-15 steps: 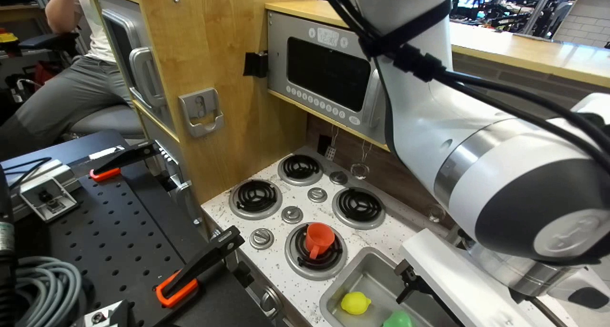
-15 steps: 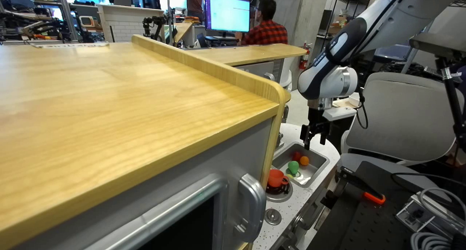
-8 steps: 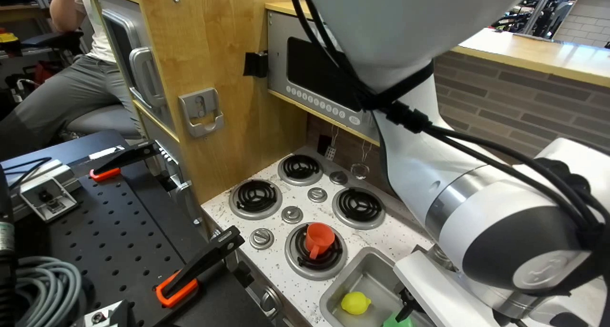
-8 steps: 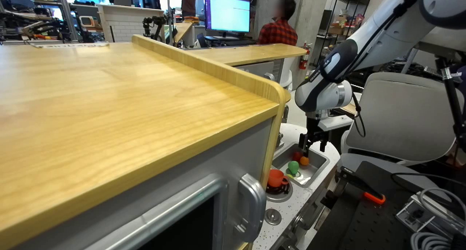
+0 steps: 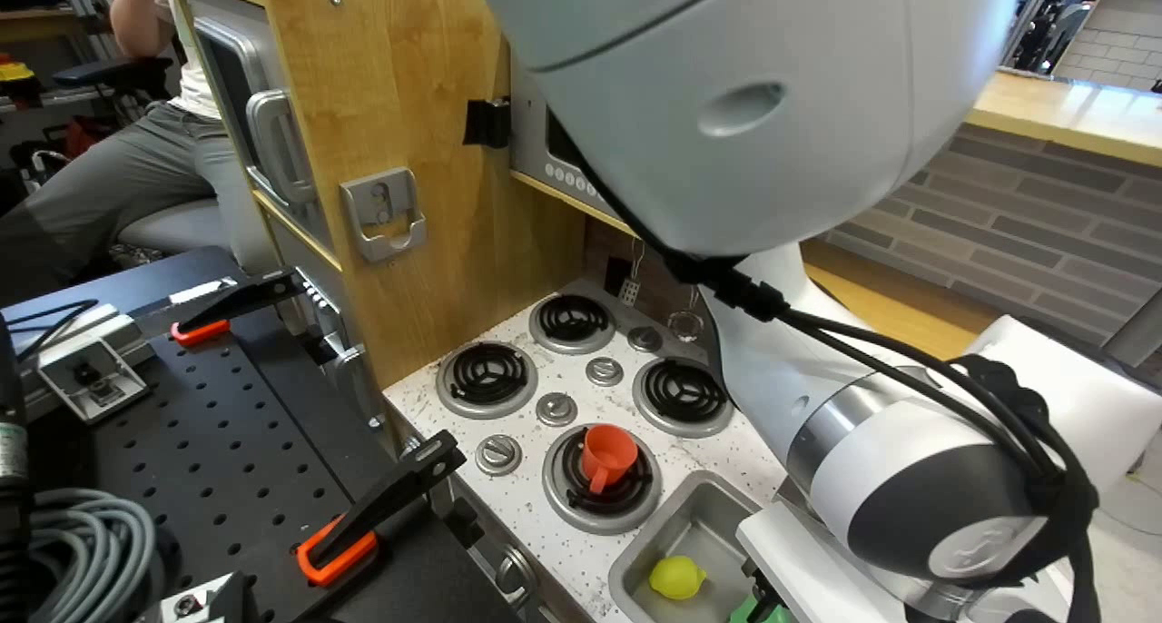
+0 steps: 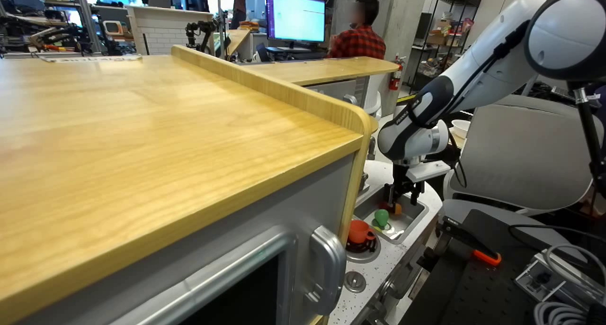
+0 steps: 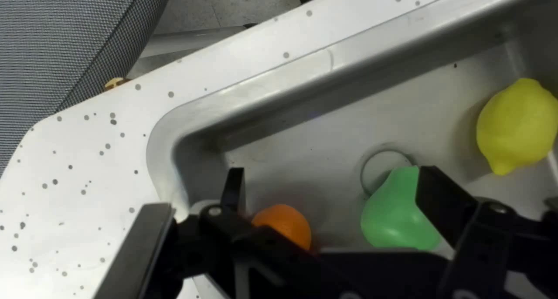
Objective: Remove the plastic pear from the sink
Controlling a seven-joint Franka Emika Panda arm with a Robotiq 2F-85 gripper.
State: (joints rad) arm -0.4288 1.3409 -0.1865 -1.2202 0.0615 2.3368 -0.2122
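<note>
Claw hangs over the sink, its two fingers well apart; how low the tips reach, you cannot judge. In your wrist view one finger hides an edge of the green pear, which lies on the sink's floor. Whether the two touch, you cannot tell. The orange lies nearer the opposite finger, partly hidden by the claw. Farther out, past the pear, you see the lemon, in the sink too. In an exterior view something red shows beside the orange, partly covered. In both exterior views you find the red cup on a burner just beside the sink. Around the sink runs white speckled counter; a grey chair stands near its edge.
</note>
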